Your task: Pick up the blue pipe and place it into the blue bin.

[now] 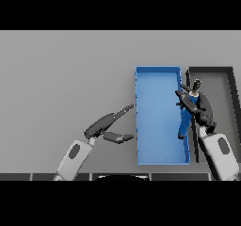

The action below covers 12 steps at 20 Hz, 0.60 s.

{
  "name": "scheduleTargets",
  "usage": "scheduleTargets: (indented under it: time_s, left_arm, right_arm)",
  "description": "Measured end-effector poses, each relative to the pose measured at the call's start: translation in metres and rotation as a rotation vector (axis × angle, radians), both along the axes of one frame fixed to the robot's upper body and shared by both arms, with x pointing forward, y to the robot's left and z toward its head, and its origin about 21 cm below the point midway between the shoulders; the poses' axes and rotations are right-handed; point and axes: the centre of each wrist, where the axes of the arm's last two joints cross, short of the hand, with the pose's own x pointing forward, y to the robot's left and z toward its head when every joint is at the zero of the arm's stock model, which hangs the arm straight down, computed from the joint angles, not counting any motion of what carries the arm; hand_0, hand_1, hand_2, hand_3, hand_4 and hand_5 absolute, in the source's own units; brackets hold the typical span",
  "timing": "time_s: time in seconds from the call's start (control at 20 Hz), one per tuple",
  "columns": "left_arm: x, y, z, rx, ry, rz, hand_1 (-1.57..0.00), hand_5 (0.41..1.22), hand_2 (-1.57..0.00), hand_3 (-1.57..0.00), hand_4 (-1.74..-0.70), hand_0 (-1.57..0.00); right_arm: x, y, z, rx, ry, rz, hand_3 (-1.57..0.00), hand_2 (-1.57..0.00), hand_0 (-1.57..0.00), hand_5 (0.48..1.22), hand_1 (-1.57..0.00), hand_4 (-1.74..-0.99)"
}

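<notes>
The blue pipe [185, 120], with dark ends, hangs tilted over the right side of the blue bin [156, 70]. Its lower end is inside the bin near the right wall, and its upper end reaches over toward the neighbouring grey bin. My right hand [196, 106] is shut on the pipe's upper part, fingers wrapped round it from the right. Just left of the blue bin, my left hand [106, 124] is open, its fingers pointing at the bin's left wall and its thumb spread; it holds nothing.
A dark grey bin [217, 88] stands right beside the blue bin, partly behind my right arm. Bare grey table stretches to the left and back.
</notes>
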Motion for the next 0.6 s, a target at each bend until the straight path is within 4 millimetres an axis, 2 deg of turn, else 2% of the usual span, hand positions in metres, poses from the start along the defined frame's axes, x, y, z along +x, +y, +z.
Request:
scheduleTargets:
  time_s: [0.05, 0.15, 0.2, 0.25, 0.35, 0.4, 0.5, 0.6]
  left_arm:
    - [0.002, 0.002, 0.001, 0.007, -0.006, 0.006, 0.00, 0.481, 0.00, 0.00, -0.92, 0.00]
    - [0.004, -0.002, 0.001, 0.017, -0.001, 0.009, 0.00, 0.486, 0.00, 0.00, -0.92, 0.00]
    - [0.003, -0.002, 0.000, 0.009, -0.005, 0.007, 0.00, 0.489, 0.00, 0.00, -0.92, 0.00]
    - [0.001, -0.001, 0.000, -0.003, -0.012, 0.000, 0.00, 0.491, 0.00, 0.00, -0.92, 0.00]
    - [0.002, -0.002, -0.001, 0.009, -0.007, 0.007, 0.00, 0.493, 0.00, 0.00, -0.92, 0.00]
    - [0.002, -0.002, -0.001, 0.009, -0.007, 0.007, 0.00, 0.493, 0.00, 0.00, -0.92, 0.00]
    - [0.002, -0.001, 0.000, 0.010, -0.007, 0.006, 0.00, 0.494, 0.00, 0.00, -0.93, 0.00]
    - [0.002, 0.000, 0.000, 0.006, -0.003, 0.007, 0.00, 0.494, 0.00, 0.00, -0.92, 0.00]
  right_arm:
    - [-0.003, 0.001, -0.005, 0.017, 0.042, -0.006, -0.80, -1.57, -1.57, 1.221, -1.57, -1.616]
    - [-0.002, 0.005, -0.013, 0.031, 0.115, -0.025, -0.51, -1.57, -1.57, 1.221, -1.57, -1.661]
    - [-0.001, 0.007, -0.015, 0.042, 0.152, -0.036, -0.41, -1.57, -1.57, 1.171, -1.57, -1.677]
    - [-0.002, 0.007, -0.016, 0.058, 0.190, -0.052, -0.45, -1.52, -1.57, 1.161, -1.57, -1.626]
    - [-0.002, 0.009, -0.017, 0.077, 0.234, -0.069, -0.29, -0.99, -1.08, 1.148, -1.03, -1.469]
    - [-0.002, 0.009, -0.017, 0.072, 0.232, -0.057, -0.23, -0.79, -0.87, 1.137, -0.82, -1.405]
    - [-0.001, 0.007, -0.019, 0.057, 0.250, -0.064, -0.15, -0.50, -0.55, 1.108, -0.52, -1.339]
    - [0.001, 0.007, -0.019, -0.005, 0.266, -0.032, -0.09, -0.32, -0.35, 1.010, -0.34, -1.279]
